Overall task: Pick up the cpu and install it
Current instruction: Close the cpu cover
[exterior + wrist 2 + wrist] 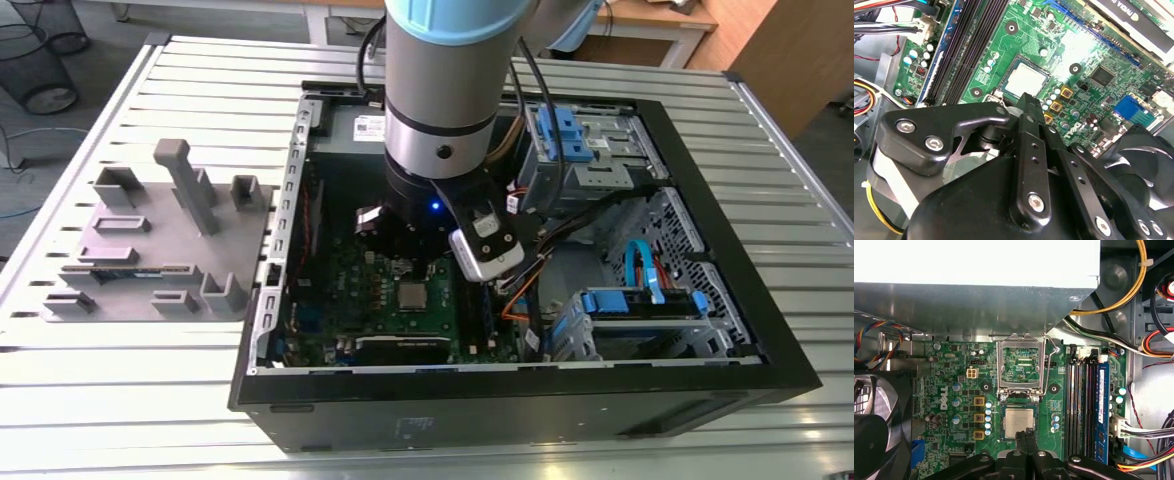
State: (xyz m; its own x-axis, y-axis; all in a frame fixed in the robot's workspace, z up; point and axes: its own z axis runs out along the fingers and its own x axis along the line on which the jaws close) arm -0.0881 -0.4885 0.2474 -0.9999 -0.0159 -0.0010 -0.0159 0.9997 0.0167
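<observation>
Because the arm (447, 90) stood deep inside the case (534, 405), the broadest risk was a knock. Any sideways swing could have caught the supply box (979, 305), the fan (879, 415) or the loose wires (1144, 263) crowding the board (966, 390). The memory sticks (1086, 410) ran just beside the socket, so a drift that way could have scraped them. The frame (1000, 365) lay flipped open next to the socket; a bump could have bent it or swung it onto the chip. The cpu (1019, 422) lay flat in the socket, seemingly seated. The gripper (1025, 432) was at its edge, fingers pressed together with nothing between them. Pushing down from there could, I judged, have tilted the chip or crushed the fine contacts beneath. A drag across could have shifted it out of its seat.

Small capacitors (988, 415) and yellow squares (979, 401) sat near the socket, close enough to be clipped. Outside the case, a grey fixture (147, 240) on the table (134, 400) was well apart and no hindrance. Nothing lay on the cpu.
</observation>
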